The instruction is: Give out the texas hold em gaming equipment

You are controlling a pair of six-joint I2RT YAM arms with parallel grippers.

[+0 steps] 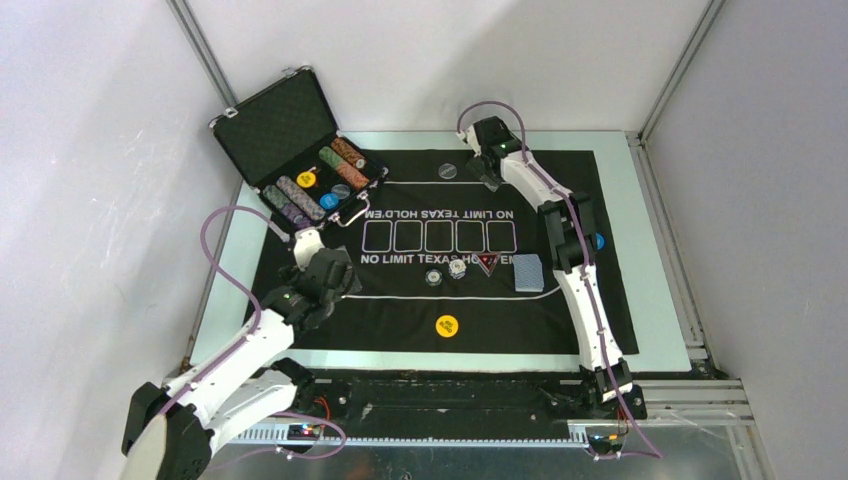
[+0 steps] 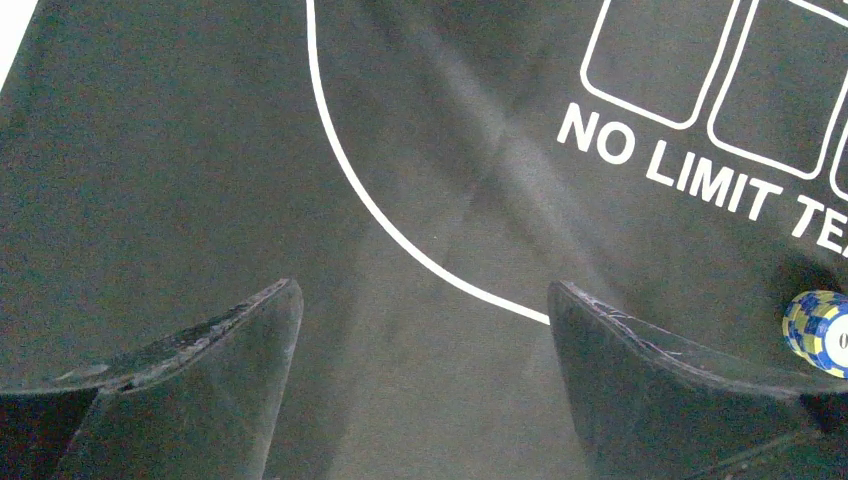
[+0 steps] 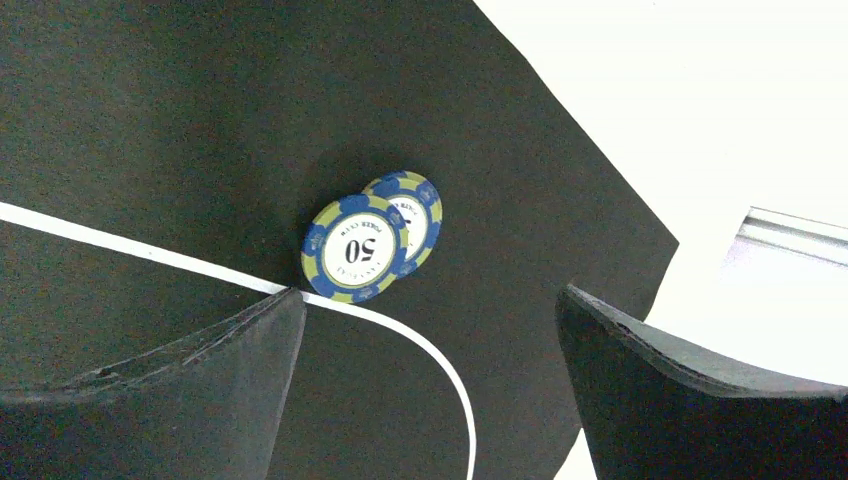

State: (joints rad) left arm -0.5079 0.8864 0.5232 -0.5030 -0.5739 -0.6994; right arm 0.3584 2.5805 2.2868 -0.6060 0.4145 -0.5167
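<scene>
Fingers of the left end effector [image 2: 420,300] stand wide apart over bare black mat [image 2: 180,150], holding nothing, with a blue-and-yellow chip stack [image 2: 818,332] at its right. The right end effector [image 3: 430,300] gapes too (nothing between its fingers). Two overlapping chips marked 50 [image 3: 368,242] lie on the mat just ahead of it, beside the white line. Mid-mat sit the triangle marker [image 1: 487,263], blue-backed cards [image 1: 528,272] and yellow disc [image 1: 447,325]. Rows of chips [image 1: 315,190] fill the open case [image 1: 280,120].

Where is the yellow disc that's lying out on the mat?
In the top view, the yellow disc lies alone on the black mat, close to its near edge and about mid-width, just nearside of the white line and the small chips.
</scene>
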